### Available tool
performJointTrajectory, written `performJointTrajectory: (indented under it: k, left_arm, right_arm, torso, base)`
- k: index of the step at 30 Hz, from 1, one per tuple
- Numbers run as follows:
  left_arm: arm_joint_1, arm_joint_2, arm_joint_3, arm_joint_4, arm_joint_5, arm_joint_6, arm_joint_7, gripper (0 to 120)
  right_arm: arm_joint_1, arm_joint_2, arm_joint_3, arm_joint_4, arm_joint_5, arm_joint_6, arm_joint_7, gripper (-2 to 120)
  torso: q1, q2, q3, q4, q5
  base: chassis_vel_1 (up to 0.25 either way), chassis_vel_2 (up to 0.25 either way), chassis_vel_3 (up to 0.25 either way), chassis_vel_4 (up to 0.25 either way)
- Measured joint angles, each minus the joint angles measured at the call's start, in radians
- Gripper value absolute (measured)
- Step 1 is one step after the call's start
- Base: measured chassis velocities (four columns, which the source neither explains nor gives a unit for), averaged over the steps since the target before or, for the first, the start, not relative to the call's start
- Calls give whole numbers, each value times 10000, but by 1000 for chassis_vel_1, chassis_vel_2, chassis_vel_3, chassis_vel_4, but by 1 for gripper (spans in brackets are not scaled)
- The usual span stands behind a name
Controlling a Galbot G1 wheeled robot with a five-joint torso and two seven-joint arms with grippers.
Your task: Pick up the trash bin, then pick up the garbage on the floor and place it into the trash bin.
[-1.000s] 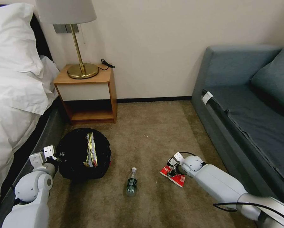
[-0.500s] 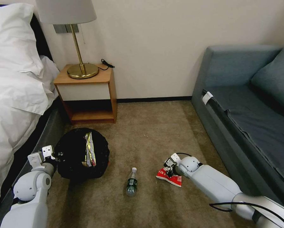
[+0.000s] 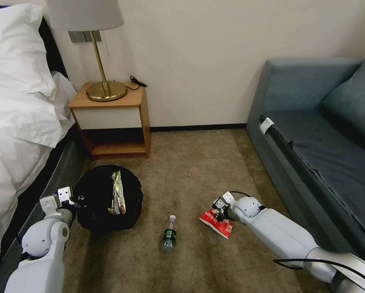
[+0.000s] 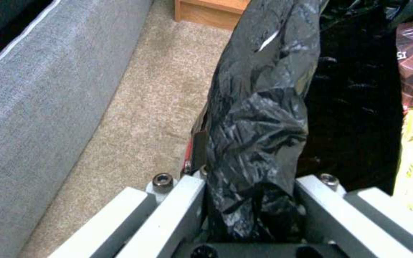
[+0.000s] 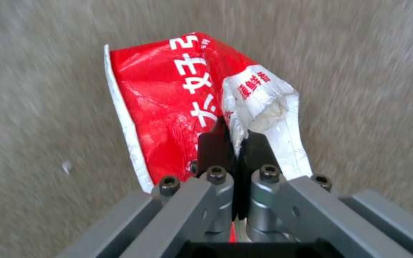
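Left arm: extends forward low along the bed side, wrist bent toward the trash bin (image 3: 108, 198).
Left hand (image 3: 73, 200): at the bin's rim on the bed side; in the left wrist view its fingers (image 4: 175, 200) stand either side of the rim, closed onto the black bag liner (image 4: 259, 118) folded over it.
Trash bin: held up off the carpet (image 3: 190, 171) by the left hand, between the bed (image 3: 15, 134) and the bottle, in front of the nightstand (image 3: 113, 122). Its mouth faces up.
Bin contents: a yellow-green wrapper (image 3: 116, 194) lies inside, against the black liner.
Right arm: reaches in low from the sofa (image 3: 320, 142) side, forearm angled down toward the carpet, hand pointing steeply down.
Right hand (image 3: 219, 213): fingers (image 5: 218, 150) pressed together on the edge of the red-and-white packet (image 3: 215, 223), with almost no gap between them in the right wrist view.
Red-and-white packet: pinched at one creased edge; the rest hangs forward of the hand, over the carpet. Contact with the carpet cannot be told.
Bottle (image 3: 169, 234): lies on its side on the carpet between the bin and the packet, cap pointing toward the wall, apart from both hands.
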Motion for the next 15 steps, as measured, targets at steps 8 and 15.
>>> performJointTrajectory:
  k: [8, 15]
  left_arm:
    - [-4, 24, 50, 16, -43, 0, 4, 2]
    - [-86, 50, 174, 128, -212, 24, 96, 2]
  right_arm:
    - [327, -76, 607, 774, 195, 88, 54, 0]
    - [916, -107, 963, 1490, 651, 356, 85, 0]
  torso:
    - [0, 0, 0, 1, -1]
    - [0, 0, 0, 0, -2]
  base:
    - [0, 0, 0, 0]
    - [0, 0, 0, 0]
